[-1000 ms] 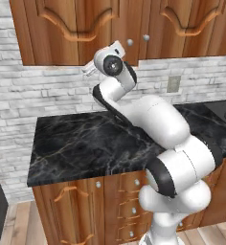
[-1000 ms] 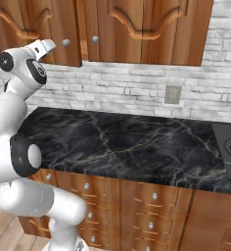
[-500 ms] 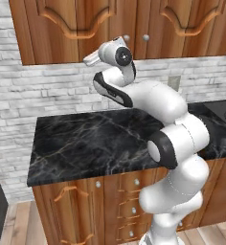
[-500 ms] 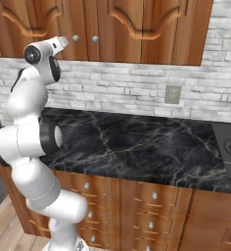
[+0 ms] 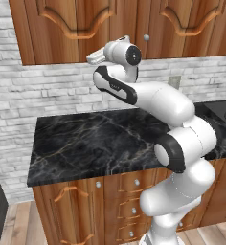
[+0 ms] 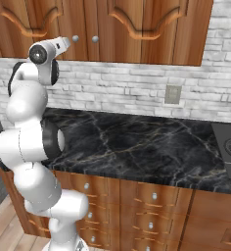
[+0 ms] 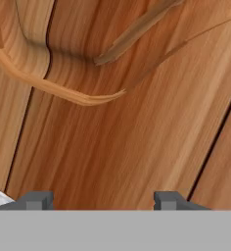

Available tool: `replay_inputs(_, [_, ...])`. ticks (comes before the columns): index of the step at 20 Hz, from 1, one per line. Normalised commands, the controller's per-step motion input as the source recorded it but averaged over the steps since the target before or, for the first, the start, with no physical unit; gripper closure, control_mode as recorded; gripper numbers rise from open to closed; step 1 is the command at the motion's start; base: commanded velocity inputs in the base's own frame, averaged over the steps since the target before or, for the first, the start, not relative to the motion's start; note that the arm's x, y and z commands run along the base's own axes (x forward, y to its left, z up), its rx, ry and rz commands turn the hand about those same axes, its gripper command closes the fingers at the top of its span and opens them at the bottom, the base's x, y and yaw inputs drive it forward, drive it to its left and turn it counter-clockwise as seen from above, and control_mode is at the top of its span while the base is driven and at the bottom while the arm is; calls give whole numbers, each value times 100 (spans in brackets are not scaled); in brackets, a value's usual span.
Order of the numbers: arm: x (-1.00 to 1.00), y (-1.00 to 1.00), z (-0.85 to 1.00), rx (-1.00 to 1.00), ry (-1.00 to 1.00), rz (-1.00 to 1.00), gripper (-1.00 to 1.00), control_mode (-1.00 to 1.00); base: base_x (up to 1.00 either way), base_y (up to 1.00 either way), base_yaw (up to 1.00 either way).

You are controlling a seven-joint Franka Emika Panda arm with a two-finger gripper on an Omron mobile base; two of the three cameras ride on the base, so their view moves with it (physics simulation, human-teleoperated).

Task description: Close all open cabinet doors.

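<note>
Cabinet doors (image 5: pixel 76 28) of reddish-brown wood, hung in a row on the wall above a black marble worktop (image 5: pixel 100 139) and a white brick backsplash (image 5: pixel 43 91). Each tall and flat, carved with a raised curved arch, with a small round silver knob (image 5: pixel 146 37) near the lower inner corner. All apparently flush with the cabinet front in both base views, with only thin dark seams between neighbours; no door visibly standing out, though a slight gap could not be ruled out from these angles.

Hand (image 7: pixel 102 200) raised to the height of the doors' lower edge and pointed straight at the wood, very close to the face of one door, probably placed so as to press it home against the frame. Close view from the hand: warm vertical grain, the pale edge of the arch carving (image 7: pixel 63 93) sweeping across the upper left, a dark seam (image 7: pixel 220 142) running down the right. Two dark fingertips (image 7: pixel 36 200) partly apart, nothing between them, nothing grasped. Contact with the door not discernible.

Below the worktop, short drawer fronts (image 6: pixel 151 196) with small knobs, no part of the job.
</note>
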Motion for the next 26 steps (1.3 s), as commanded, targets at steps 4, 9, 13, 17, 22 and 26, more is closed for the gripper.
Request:
replay_inputs(4, [-80, 0, 10, 0, -4, 0, -100, -100, 0, 0, 0])
replay_inputs(9, [-73, 0, 32, 0, -4, 0, -100, -100, 0, 0, 0])
replay_inputs(13, [-79, 0, 18, 0, -1, 0, -100, -100, 0, 0, 0])
replay_inputs(17, [-91, -6, 6, 4, 5, -4, -100, -100, 0, 0, 0])
replay_inputs(22, [-90, -13, 0, 15, 36, -14, -100, -100, 0, 0, 0])
replay_inputs(26, [-78, -17, 0, 15, 49, -17, -100, -100, 0, 0, 0])
